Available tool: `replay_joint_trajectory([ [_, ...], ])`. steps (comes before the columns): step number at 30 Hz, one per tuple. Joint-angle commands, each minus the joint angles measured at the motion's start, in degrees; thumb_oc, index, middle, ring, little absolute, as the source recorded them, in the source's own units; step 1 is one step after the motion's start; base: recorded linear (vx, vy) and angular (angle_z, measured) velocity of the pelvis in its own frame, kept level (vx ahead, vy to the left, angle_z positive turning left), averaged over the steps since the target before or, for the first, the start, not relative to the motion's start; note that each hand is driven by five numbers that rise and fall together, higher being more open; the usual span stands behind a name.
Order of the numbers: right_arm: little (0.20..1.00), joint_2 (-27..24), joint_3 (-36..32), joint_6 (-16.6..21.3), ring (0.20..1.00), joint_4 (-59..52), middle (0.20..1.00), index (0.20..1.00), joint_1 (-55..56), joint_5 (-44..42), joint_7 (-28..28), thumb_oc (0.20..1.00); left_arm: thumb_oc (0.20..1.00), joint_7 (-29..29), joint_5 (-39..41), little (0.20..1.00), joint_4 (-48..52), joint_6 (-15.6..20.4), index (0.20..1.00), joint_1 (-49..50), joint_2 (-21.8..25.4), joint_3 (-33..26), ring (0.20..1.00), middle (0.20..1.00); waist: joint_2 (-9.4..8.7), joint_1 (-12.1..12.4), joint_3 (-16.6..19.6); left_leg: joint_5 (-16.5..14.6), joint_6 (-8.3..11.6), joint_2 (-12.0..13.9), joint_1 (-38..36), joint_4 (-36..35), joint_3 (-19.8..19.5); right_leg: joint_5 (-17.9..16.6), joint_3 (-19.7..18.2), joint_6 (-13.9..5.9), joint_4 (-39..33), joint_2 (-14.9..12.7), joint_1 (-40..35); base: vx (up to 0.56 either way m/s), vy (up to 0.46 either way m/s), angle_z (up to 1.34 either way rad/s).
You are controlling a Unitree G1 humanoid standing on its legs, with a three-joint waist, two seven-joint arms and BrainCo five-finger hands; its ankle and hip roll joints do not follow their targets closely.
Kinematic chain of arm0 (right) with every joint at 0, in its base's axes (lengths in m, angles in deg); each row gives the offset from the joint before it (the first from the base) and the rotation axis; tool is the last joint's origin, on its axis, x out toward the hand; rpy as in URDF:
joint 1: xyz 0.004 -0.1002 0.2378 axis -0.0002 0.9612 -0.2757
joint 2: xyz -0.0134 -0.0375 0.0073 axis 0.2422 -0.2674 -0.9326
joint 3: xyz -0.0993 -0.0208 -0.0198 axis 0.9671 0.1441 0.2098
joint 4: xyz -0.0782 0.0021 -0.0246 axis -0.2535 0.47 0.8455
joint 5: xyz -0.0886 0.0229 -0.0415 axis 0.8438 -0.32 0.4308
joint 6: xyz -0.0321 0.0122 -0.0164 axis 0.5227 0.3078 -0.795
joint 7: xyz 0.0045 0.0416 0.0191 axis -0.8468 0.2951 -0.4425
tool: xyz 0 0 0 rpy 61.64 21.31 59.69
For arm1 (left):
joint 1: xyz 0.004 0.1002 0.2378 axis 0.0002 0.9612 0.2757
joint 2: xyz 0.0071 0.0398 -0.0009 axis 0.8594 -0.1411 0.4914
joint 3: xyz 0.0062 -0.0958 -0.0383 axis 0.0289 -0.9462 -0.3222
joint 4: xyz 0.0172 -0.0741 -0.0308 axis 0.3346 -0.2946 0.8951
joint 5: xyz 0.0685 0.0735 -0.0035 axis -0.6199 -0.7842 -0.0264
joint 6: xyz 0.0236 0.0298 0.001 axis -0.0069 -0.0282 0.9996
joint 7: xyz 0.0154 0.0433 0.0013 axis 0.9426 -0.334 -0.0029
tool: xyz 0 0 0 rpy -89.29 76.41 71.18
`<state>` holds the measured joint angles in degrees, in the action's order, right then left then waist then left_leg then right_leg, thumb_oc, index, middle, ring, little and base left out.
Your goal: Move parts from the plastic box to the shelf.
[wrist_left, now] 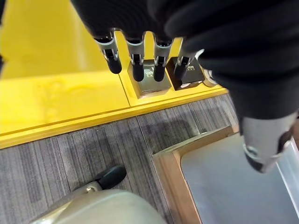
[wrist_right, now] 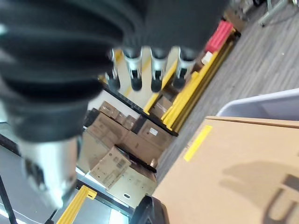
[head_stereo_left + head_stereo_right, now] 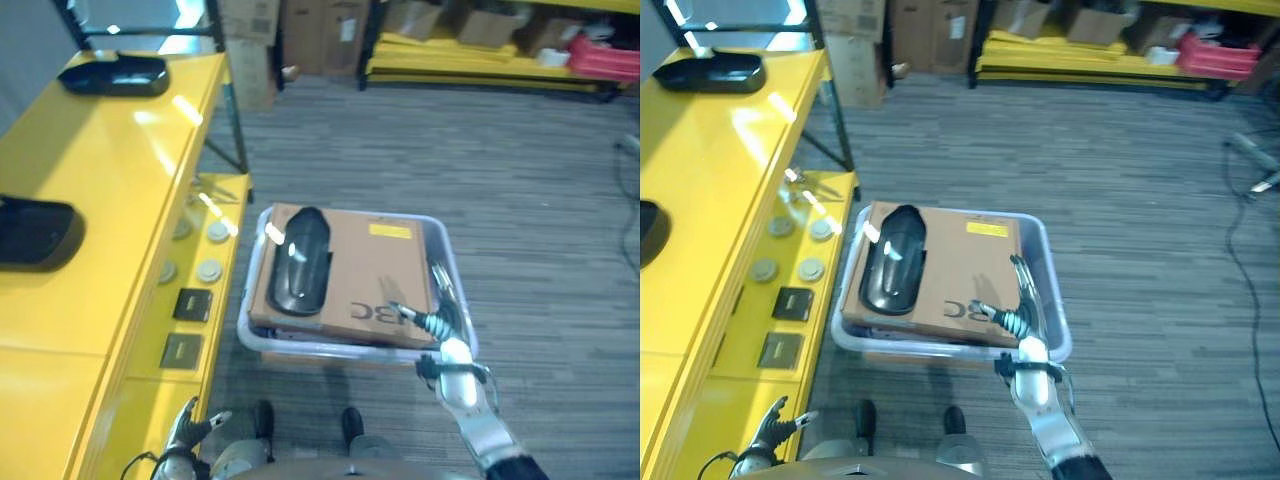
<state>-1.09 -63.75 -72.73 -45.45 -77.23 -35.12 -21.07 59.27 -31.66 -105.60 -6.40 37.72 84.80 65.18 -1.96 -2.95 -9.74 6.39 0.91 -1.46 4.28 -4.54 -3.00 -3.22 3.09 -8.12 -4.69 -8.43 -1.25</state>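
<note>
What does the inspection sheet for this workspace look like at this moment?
Surface: yellow shelf along the robot's left; grey striped floor.
Job's things: plastic box on the floor, a cardboard box lying in it, one black part on the cardboard. Two more black parts already on the shelf.
Clutter: round discs and dark square boxes on the shelf's lower ledge.
Hands: right hand open, fingers straight over the cardboard's near right corner, holding nothing. Left hand open, low beside the shelf, holding nothing.
Cables: a dark one on the floor at the right.
Surroundings: cardboard boxes and a low yellow rack with a red item at the far side.
</note>
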Motion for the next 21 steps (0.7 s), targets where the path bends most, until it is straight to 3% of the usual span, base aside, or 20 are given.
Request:
replay_joint_trajectory([
  [1,1.0,-1.55,0.71,-1.16,1.0,1.33,1.0,1.0,-8.92,3.49,4.94,1.0,1.0,-2.45,0.6,1.0,-0.89,0.74,1.0,-3.42,-0.03,1.81,1.0,1.0,-0.05,3.56,-3.07,-2.93,1.43,2.9,3.33,1.02,-2.19,-0.52,1.35,-3.1,1.28,-3.16,6.21,-0.19,-0.048,0.31],
  [8,1.0,-3.93,1.1,-6.12,1.0,17.31,1.0,1.0,-26.27,3.42,11.47,1.0,1.0,-3.29,2.28,1.0,2.6,1.1,1.0,-7.66,0.55,7.45,1.0,1.0,0.56,8.35,-5.92,-0.23,2.69,2.18,10.04,0.64,-6.08,-2.2,4.63,-2.72,0.26,-3.36,9.53,-0.06,-0.026,0.44],
  [21,1.0,-3.42,-5.11,-9.18,1.0,23.37,1.0,1.0,-25.28,1.34,19.33,1.0,1.0,-5.62,3.12,1.0,2.9,0.64,1.0,-10.82,0.57,7.38,1.0,1.0,2.0,8.92,-8.63,1.25,2.8,0.97,14.62,0.57,-9.27,-2.36,7.03,-2.93,0.88,-4.16,12.37,-0.02,0.014,0.17],
])
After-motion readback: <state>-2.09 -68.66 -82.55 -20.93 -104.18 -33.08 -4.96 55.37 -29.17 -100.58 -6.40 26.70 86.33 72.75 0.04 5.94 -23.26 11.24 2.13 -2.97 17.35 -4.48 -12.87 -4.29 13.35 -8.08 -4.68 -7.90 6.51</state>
